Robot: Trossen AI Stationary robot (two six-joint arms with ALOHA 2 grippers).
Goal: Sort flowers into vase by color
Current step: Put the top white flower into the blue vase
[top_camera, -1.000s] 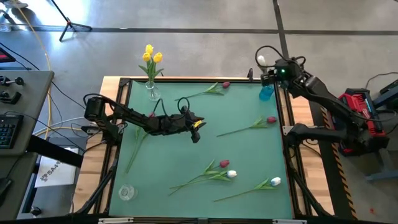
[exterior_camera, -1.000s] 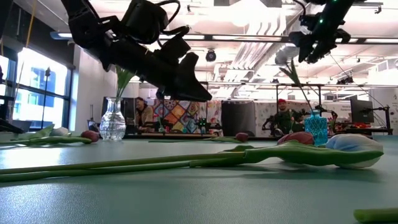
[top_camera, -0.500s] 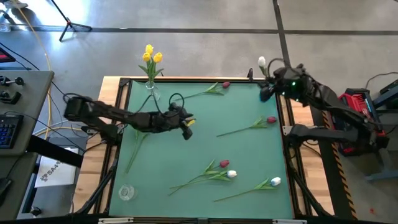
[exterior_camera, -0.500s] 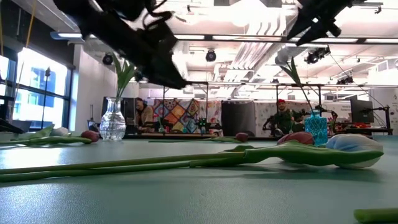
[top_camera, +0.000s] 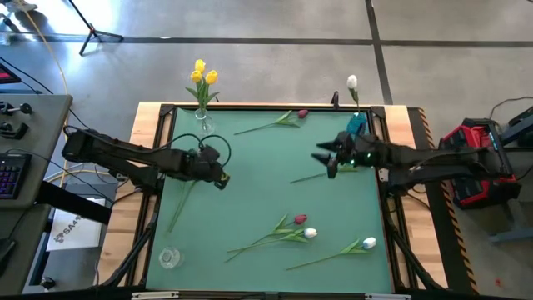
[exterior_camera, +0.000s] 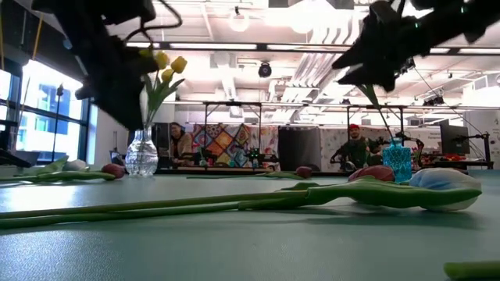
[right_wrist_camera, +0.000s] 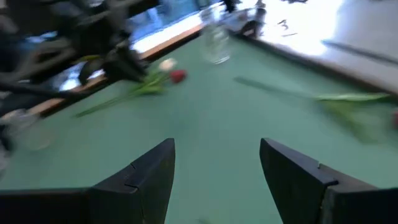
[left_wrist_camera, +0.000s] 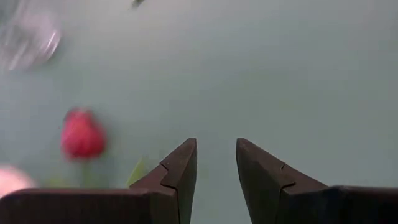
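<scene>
Right gripper (top_camera: 326, 160) hung over the mat (top_camera: 250, 192) on its right half, fingers spread wide and empty, as the right wrist view confirmed; the nearest loose flower was the dark red tulip (top_camera: 363, 161) lying just beside it, head toward the right rail, stem (top_camera: 321, 172) running from the head toward the table's middle and passing close under the claw; long axis roughly across the mat, slightly slanted; judged the right arm far the better placed for it. Left gripper (top_camera: 218, 177) sat over the left part of the mat, fingers (left_wrist_camera: 180, 171) a little parted with nothing between them; a red tulip head (left_wrist_camera: 81, 132) showed beyond them in its wrist view. Yellow tulips (top_camera: 201, 73) already stood in the clear vase (top_camera: 202, 123) at the far edge; one white tulip (top_camera: 351, 82) stood in the blue vase (top_camera: 357, 125) at the far right corner; a spare clear vase (top_camera: 169, 257) stood at the near left, apparently empty, likely meant for the reds; other red and white tulips lay scattered.
</scene>
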